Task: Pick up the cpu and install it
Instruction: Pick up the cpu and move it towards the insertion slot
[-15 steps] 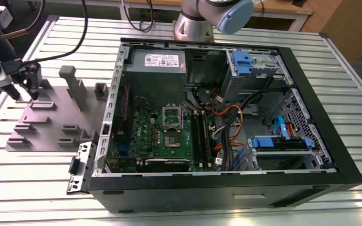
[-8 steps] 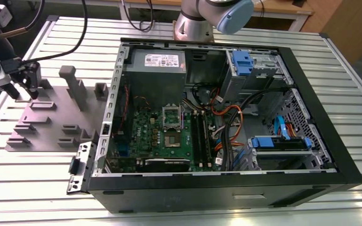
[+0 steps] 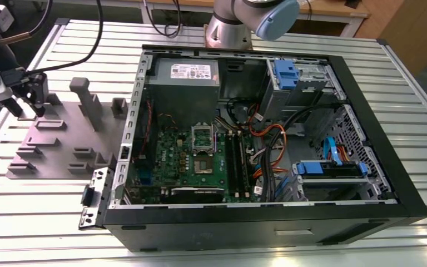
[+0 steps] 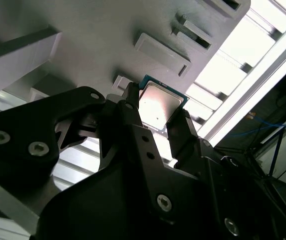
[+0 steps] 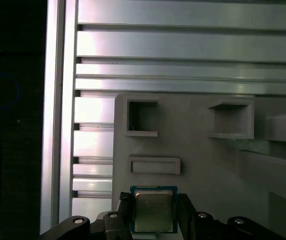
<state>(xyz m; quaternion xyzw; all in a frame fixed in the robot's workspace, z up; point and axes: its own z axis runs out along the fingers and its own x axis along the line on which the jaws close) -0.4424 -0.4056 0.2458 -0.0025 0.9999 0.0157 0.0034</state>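
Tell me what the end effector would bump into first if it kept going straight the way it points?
Most likely the grey fixture. The end effector points down at it with the cpu clamped between its fingers, so the cpu may touch first. The gap is hard to judge.

I see my gripper, cpu clamped, low over grey fixture; tall posts stand just beside. Case side wall blocks straight way to board. Case top open; orange cables crowd near socket.
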